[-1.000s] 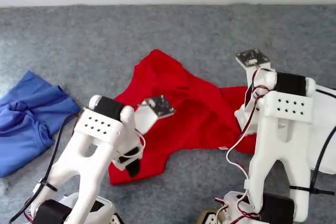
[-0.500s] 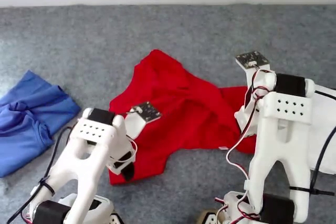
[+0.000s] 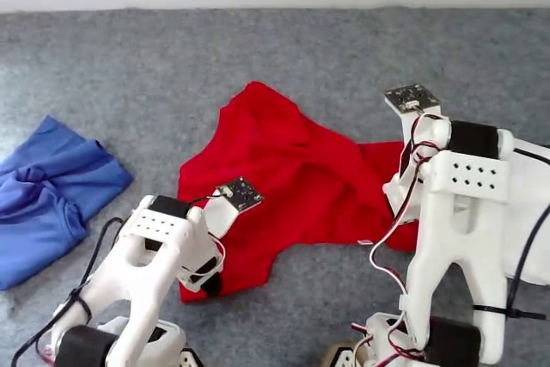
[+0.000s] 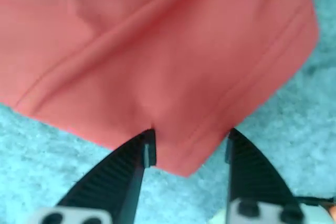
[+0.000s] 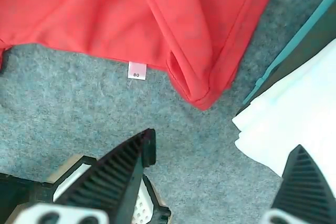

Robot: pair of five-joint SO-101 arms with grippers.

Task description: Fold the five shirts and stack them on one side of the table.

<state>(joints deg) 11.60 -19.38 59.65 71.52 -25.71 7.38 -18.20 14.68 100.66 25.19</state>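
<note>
A red shirt (image 3: 292, 178) lies crumpled and spread in the middle of the grey table, and a blue shirt (image 3: 43, 204) lies bunched at the left edge. My left gripper (image 4: 189, 148) is open, low over the red shirt's (image 4: 157, 56) near left corner, with one finger on each side of the hem corner. My right gripper (image 5: 223, 153) is open above bare carpet, just short of the red shirt's (image 5: 157, 14) near right corner. A small white tag (image 5: 137, 70) sticks out of that hem. In the high view the left gripper (image 3: 210, 279) sits at the shirt's lower left corner.
White cloth (image 5: 294, 108) with a dark and teal layer (image 5: 294, 40) beside it lies next to the right gripper. The right arm (image 3: 455, 186) stands tall over the red shirt's right edge. Grey carpet (image 3: 344, 49) covers the table up to the back wall.
The left arm has drawn back and down toward the near left corner of the red shirt. The right arm and both shirts have stayed put.
</note>
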